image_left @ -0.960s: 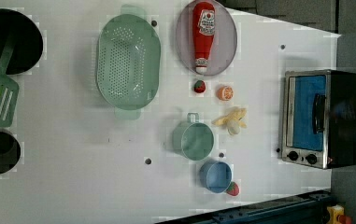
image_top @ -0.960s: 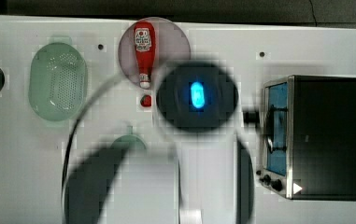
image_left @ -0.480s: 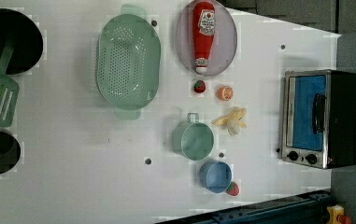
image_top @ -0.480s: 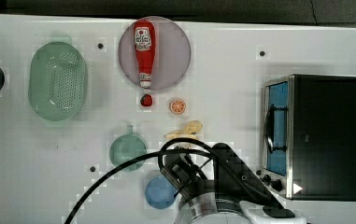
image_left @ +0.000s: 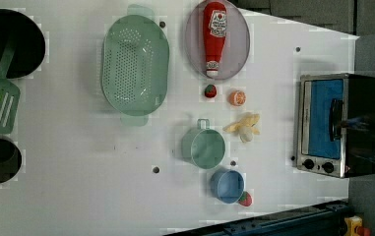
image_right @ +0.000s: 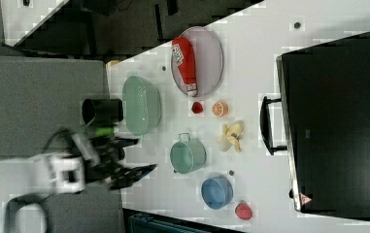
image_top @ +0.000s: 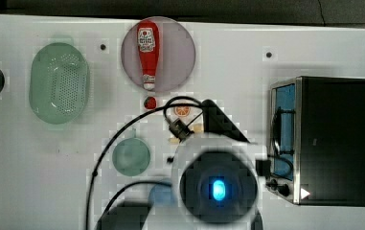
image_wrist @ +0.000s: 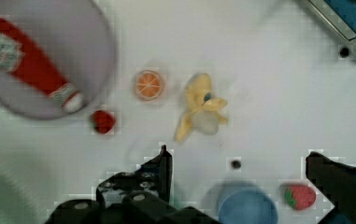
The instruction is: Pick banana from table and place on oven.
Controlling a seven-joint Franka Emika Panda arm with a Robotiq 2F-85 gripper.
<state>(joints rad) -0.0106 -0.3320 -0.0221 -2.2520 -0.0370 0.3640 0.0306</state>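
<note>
White tabletop (image_left: 101, 187) spreads wide; the banana (image_left: 244, 127) lies on it between the orange slice (image_left: 237, 98) and the oven (image_left: 337, 125), untouched. Approach step, I'd judge: the gripper (image_wrist: 238, 163) hangs above, fingers apart, and must descend to straddle it. The left view shows the whole banana, half hidden in the top view.

No wording is legible on the ketchup bottle's label (image_left: 216, 22).

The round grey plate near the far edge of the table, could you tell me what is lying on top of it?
A red ketchup bottle lies on its side on the plate, its white cap toward the strawberry. The patch of plate beneath the bottle is covered.
</note>
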